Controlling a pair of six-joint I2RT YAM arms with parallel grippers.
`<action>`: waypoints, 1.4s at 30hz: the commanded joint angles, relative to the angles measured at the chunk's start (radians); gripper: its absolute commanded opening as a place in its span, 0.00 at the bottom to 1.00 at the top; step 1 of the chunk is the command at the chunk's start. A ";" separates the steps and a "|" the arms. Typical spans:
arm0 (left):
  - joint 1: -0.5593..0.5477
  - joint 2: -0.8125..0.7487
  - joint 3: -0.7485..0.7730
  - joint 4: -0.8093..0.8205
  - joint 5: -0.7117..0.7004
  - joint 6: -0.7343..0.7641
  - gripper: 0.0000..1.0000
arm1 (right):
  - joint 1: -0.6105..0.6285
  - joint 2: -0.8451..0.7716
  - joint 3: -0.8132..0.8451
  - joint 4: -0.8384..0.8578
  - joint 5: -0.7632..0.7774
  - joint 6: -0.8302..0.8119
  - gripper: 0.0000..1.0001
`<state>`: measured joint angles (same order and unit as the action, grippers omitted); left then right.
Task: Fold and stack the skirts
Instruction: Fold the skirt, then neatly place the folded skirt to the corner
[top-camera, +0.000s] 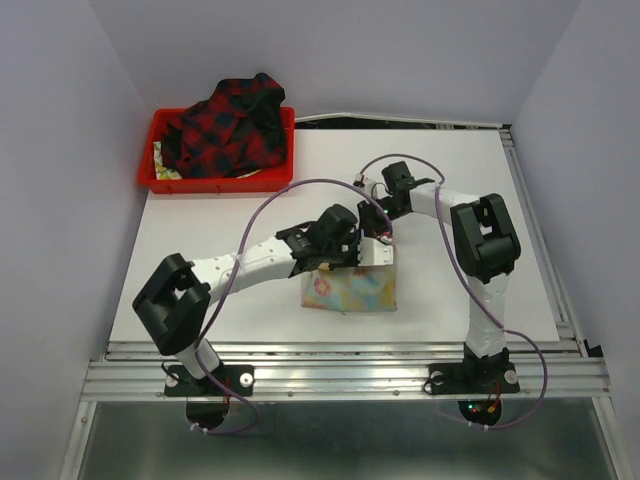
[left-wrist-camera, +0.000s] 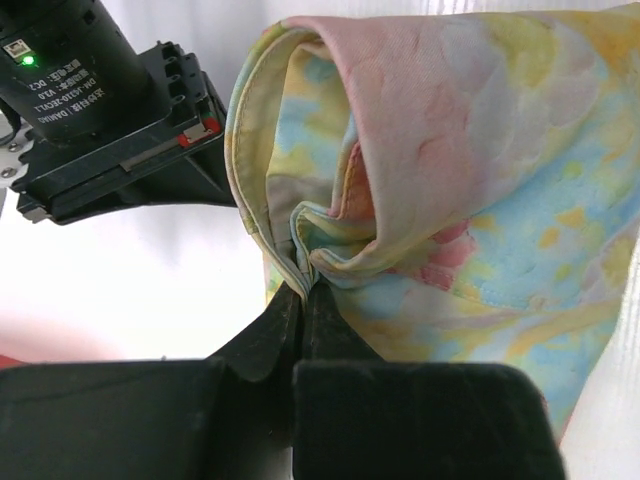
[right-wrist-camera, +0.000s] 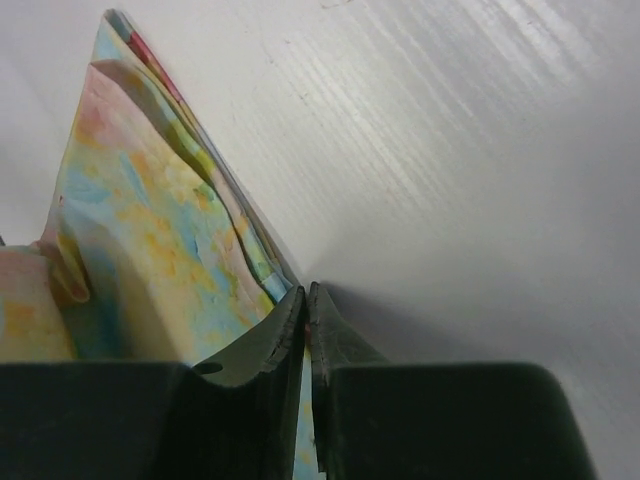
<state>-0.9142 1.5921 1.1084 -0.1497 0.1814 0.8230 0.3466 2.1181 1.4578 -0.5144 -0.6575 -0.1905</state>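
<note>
Pastel skirt (top-camera: 350, 290) tight in left gripper (left-wrist-camera: 303, 290), right gripper (right-wrist-camera: 306, 290); plaid skirt (top-camera: 225, 125) over tray (top-camera: 150, 177)

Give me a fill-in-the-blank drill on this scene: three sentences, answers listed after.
The plaid skirt lies in the ____ tray.
The left gripper and right gripper are both ____ on the pastel skirt.
In the top view, the tray sits at the far ____ corner of the table.
Answers: red; shut; left.

pastel skirt (top-camera: 350, 292) top edge hidden beneath left tool (top-camera: 338, 262) and right tool (top-camera: 378, 256); red tray (top-camera: 190, 184) mostly covered by plaid skirt (top-camera: 228, 125)
</note>
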 joint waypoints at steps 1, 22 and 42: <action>0.012 0.037 0.041 0.058 -0.036 0.031 0.00 | 0.008 0.040 -0.060 -0.021 -0.017 -0.010 0.12; 0.074 0.071 0.088 0.182 -0.048 -0.001 0.45 | 0.008 0.034 -0.056 -0.042 -0.019 -0.040 0.12; 0.227 -0.153 -0.088 0.142 0.283 -0.731 0.52 | -0.104 -0.164 0.372 -0.298 -0.017 0.090 0.31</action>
<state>-0.7338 1.4235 1.0714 -0.0872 0.3382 0.3073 0.2260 2.0823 1.7927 -0.6838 -0.5434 -0.1844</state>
